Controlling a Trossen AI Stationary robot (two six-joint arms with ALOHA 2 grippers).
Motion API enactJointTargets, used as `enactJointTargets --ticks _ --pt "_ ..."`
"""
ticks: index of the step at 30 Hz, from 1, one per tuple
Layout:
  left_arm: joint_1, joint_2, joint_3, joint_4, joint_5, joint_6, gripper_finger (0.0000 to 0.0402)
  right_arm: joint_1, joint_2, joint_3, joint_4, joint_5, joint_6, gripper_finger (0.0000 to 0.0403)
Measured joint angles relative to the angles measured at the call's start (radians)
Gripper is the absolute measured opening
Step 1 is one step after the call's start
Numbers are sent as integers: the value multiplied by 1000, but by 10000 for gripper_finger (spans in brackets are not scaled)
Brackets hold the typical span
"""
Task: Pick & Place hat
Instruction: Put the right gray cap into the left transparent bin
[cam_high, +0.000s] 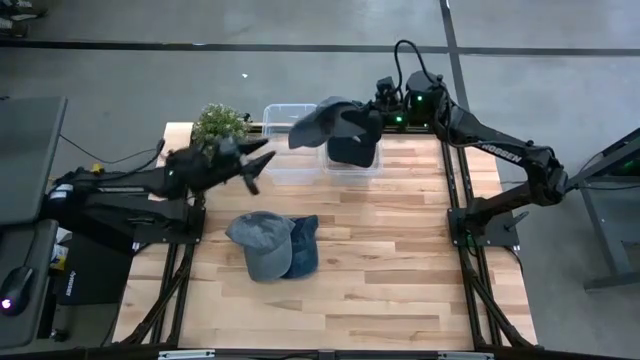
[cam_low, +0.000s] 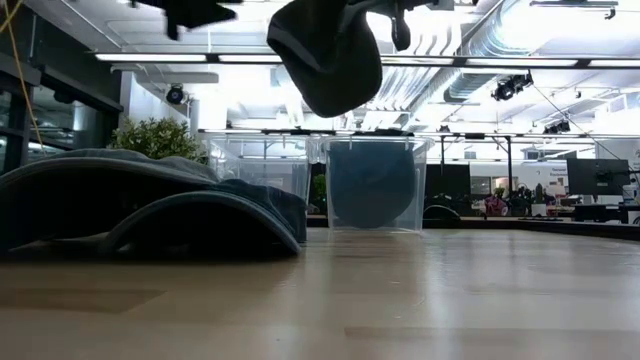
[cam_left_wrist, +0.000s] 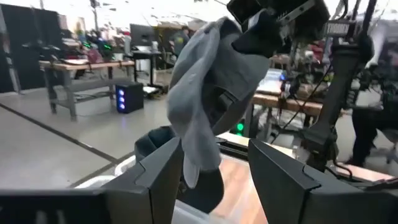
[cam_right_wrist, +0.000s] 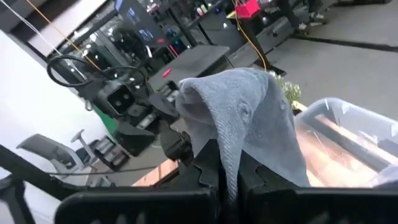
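Fingers of your right gripper (cam_right_wrist: 227, 177) pinch a grey hat (cam_high: 318, 122) above the clear bins (cam_high: 290, 115); your left gripper (cam_high: 257, 165) moves toward it, fingers spread and empty.

Grey hat (cam_high: 318, 122) aloft, seemingly above clear bin (cam_high: 352, 160).

A large open lab or workshop: exposed ceiling ducts (cam_low: 470, 60) and strip lights (cam_low: 300, 57), a bare concrete floor (cam_high: 300, 80), rows of workbenches (cam_left_wrist: 81, 68) with monitors (cam_low: 597, 175), and a wooden counter (cam_high: 400, 250).
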Motion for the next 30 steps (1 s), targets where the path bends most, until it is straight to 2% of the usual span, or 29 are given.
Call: enactJointTargets --ticks 8,11,16,23,30 --pt "298 171 112 -13 419 19 182 -63 1 0 56 -18 12 0" --pt "363 225 135 -3 512 29 182 -89 1 0 68 -32 10 0" --pt "405 315 207 -1 567 42 182 -118 1 0 67 -93 -12 0" --pt "403 420 328 -17 558 63 182 -144 1 0 63 -148 -51 0" --pt "403 518 455 -117 563 81 182 -145 1 0 63 -195 -89 0"
